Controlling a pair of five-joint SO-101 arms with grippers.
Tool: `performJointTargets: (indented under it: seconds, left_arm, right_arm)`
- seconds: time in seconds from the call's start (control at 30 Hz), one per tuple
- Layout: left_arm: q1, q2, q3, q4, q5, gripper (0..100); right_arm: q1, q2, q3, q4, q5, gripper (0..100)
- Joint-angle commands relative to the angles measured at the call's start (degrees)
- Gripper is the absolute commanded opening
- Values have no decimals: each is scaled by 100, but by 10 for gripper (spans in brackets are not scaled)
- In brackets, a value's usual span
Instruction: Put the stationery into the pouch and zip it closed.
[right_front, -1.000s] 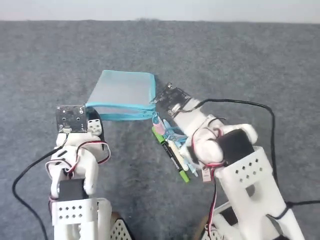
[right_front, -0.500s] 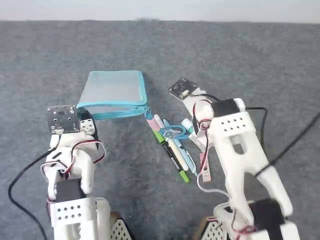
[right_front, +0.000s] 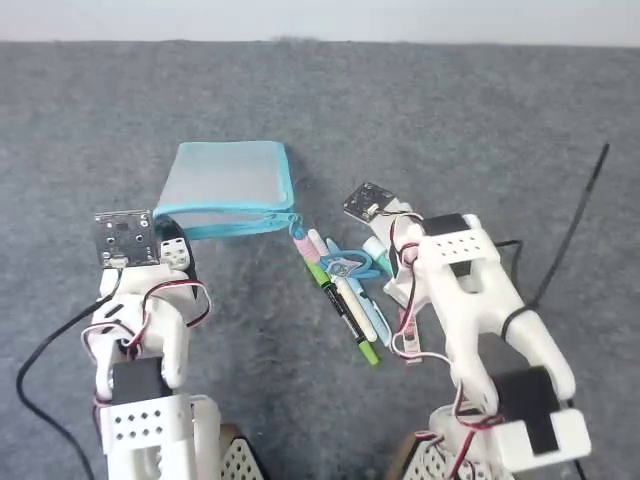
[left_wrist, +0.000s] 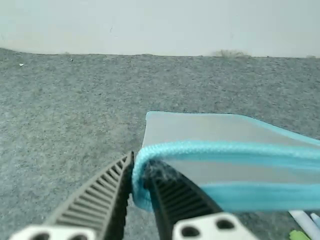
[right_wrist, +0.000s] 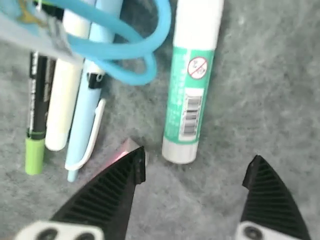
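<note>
The left gripper (left_wrist: 139, 165) stays clamped on the corner of the pouch (right_front: 228, 180), which has slid left across the bench (right_front: 480, 120). The stationery (right_front: 345, 285) lies loose just right of the zip end. The right gripper (right_wrist: 197, 157) has left that end and now hangs open over the glue stick (right_wrist: 192, 85), so loading seems about to begin.

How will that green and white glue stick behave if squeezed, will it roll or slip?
The glue stick is a round tube lying on its side, so a nudge from one side would probably roll it over the grey mat. It looks like rigid plastic and should keep its shape. Its glossy label may be slippery for the open right gripper.
</note>
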Motion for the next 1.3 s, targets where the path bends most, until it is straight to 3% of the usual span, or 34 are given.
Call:
performJointTargets:
  seconds: [0.0, 0.23, 0.57, 0.8, 0.9, 1.1, 1.27]
  left_arm:
    - [-44, -70, -110, -220, 88, 11]
    - [-44, -70, -110, -220, 88, 12]
    - [-44, -70, -101, -220, 88, 12]
    - [-26, -70, -31, -246, 114, 12]
    - [-26, -70, -22, -246, 123, 12]
    - [343, -70, 84, -255, 123, 12]
    - [668, -70, 259, -413, 114, 12]
  right_arm:
    - [-57, 101, -35, -303, 18, 307]
    - [-84, 505, -53, -611, -167, 303]
    - [-57, 505, -79, -620, -501, 127]
    - [347, 497, -818, 268, -932, 3]
    - [637, 382, -1160, 734, -967, 6]
    - [699, -1121, -1231, 1657, -941, 7]
    - [-92, -3099, -1266, 2633, -985, 7]
